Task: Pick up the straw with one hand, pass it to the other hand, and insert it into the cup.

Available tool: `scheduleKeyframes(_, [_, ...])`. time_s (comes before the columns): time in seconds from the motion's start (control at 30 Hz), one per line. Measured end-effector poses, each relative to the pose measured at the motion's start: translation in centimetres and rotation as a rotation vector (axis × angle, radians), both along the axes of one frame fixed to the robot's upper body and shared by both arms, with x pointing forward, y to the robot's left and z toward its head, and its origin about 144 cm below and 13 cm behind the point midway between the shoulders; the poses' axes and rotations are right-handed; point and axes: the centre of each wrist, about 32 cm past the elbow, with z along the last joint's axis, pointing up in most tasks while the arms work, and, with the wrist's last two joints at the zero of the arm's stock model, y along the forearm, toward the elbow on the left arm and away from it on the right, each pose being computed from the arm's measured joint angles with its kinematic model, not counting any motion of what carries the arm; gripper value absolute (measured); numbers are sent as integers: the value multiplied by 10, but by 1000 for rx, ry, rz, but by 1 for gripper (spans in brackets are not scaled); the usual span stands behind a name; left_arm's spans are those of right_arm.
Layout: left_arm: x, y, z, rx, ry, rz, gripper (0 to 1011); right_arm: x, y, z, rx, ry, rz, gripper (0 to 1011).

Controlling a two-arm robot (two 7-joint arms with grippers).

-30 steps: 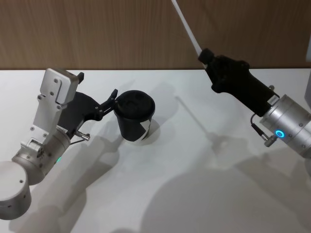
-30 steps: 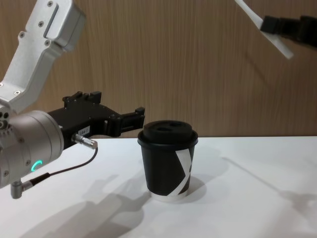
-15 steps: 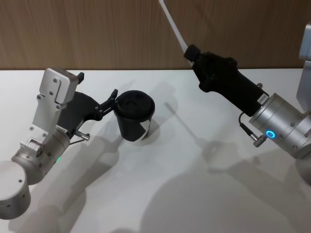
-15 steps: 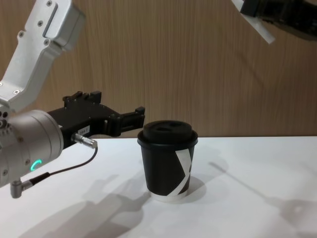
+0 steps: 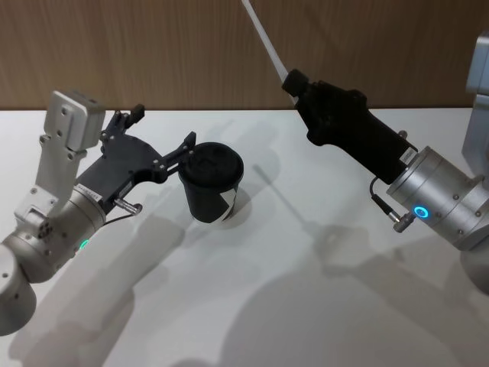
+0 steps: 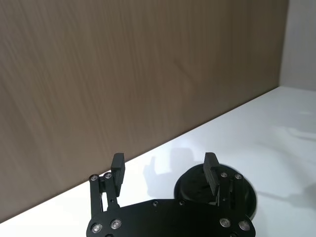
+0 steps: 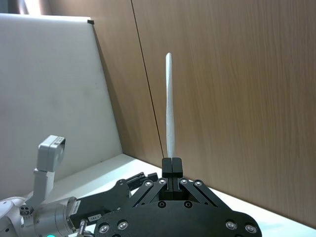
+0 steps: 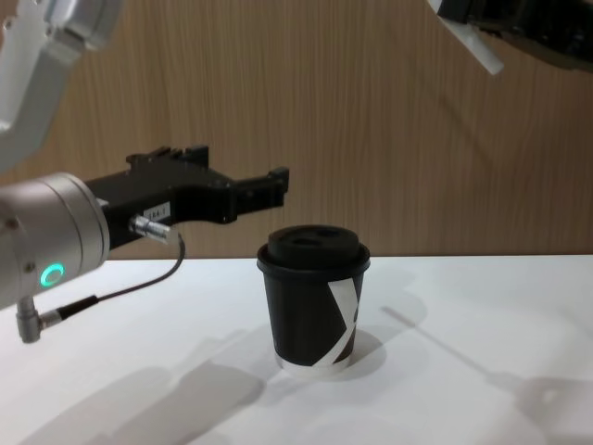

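Right wrist view gives me the grip. The right gripper (image 7: 171,163) has its jaws clenched on the straw (image 7: 169,108), pads pressed flat together, with the long part standing straight out past the tips.

Head view adds the angle. The right gripper (image 5: 293,79) reaches in from the right, up off the counter (image 5: 306,306), jaws pointing back toward the wood wall. The straw (image 5: 266,38) leans left and runs out of the top edge.

Chest view catches the other end: a short white stub of straw (image 8: 474,44) sticks out below the right gripper (image 8: 519,23) in the top right corner. It is well above the cup (image 8: 315,297) and off to its right, clear of the lid.

Left wrist view shows the left gripper (image 6: 164,160) with its jaws released, spread wide and holding nothing, one finger over the cup's lid (image 6: 195,185).

In the head view the left gripper (image 5: 165,124) comes in from the left, its nearer fingertip right at the lid rim of the cup (image 5: 212,183). I cannot tell contact from there. The chest view settles it: the left gripper (image 8: 273,181) is level, above lid height, just left of the cup, with a gap under it.

The cup stands upright on the counter (image 8: 463,389), lid on.
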Motion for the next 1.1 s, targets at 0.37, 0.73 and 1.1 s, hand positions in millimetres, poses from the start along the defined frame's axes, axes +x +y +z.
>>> scheduleKeyframes(0.37, [3, 9, 18, -92, -15, -157, 1000, 0, 1, 0, 2, 0, 5, 0])
scheduleKeyframes(0.73, [13, 14, 31, -189, -26, -324, 1000, -1, 2, 1, 3, 0, 7, 0])
scheduleKeyframes(1.1, [28, 13, 34, -301, -25, -450, 1000, -1, 2, 1, 3, 0, 8, 1])
